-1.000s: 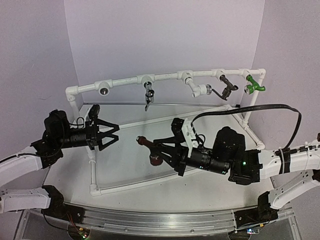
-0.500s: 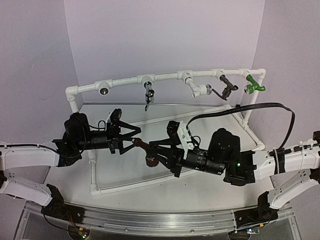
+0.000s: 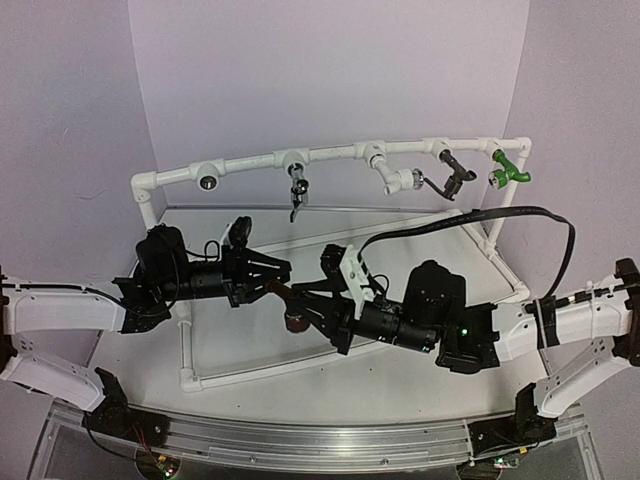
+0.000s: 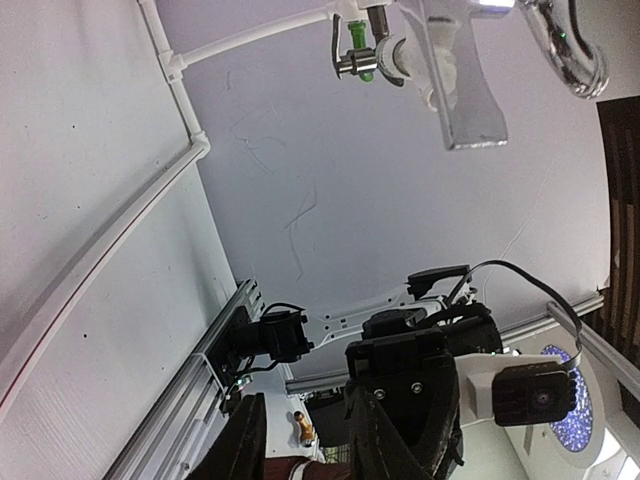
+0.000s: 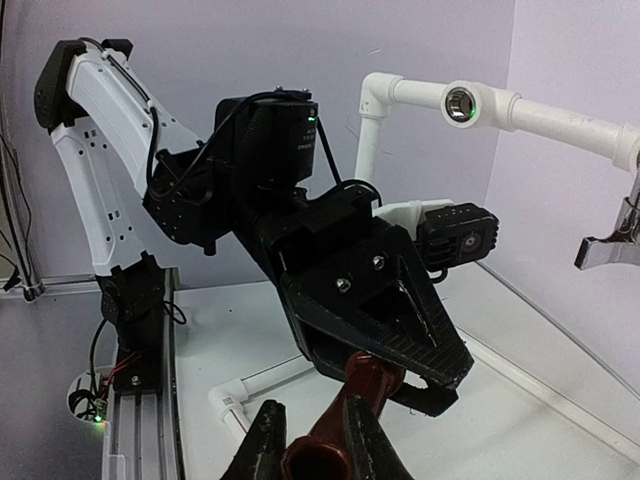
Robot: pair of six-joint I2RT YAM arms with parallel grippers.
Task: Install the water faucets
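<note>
A dark brown faucet (image 3: 291, 305) hangs above the table between both arms. My right gripper (image 3: 306, 312) is shut on its wide round end (image 5: 325, 465). My left gripper (image 3: 281, 274) is shut on its other, narrower end (image 5: 378, 378); in the left wrist view only a strip of the faucet (image 4: 300, 468) shows between the left fingers (image 4: 242, 440). On the white PVC pipe frame (image 3: 250, 162) hang a chrome lever faucet (image 3: 297, 190), a white faucet with chrome tip (image 3: 396, 179), a dark bronze faucet (image 3: 455, 176) and a green faucet (image 3: 510, 172).
An open threaded socket (image 3: 207, 182) faces forward at the left end of the frame's top pipe, also seen as a socket (image 5: 461, 102) from the right wrist. The frame's lower pipes (image 3: 186, 345) lie on the table. A black cable (image 3: 480, 215) loops over the right arm.
The left arm swung right to the faucet and its open jaws closed on the faucet's narrow end. The right arm shifted slightly left, still holding the faucet.
</note>
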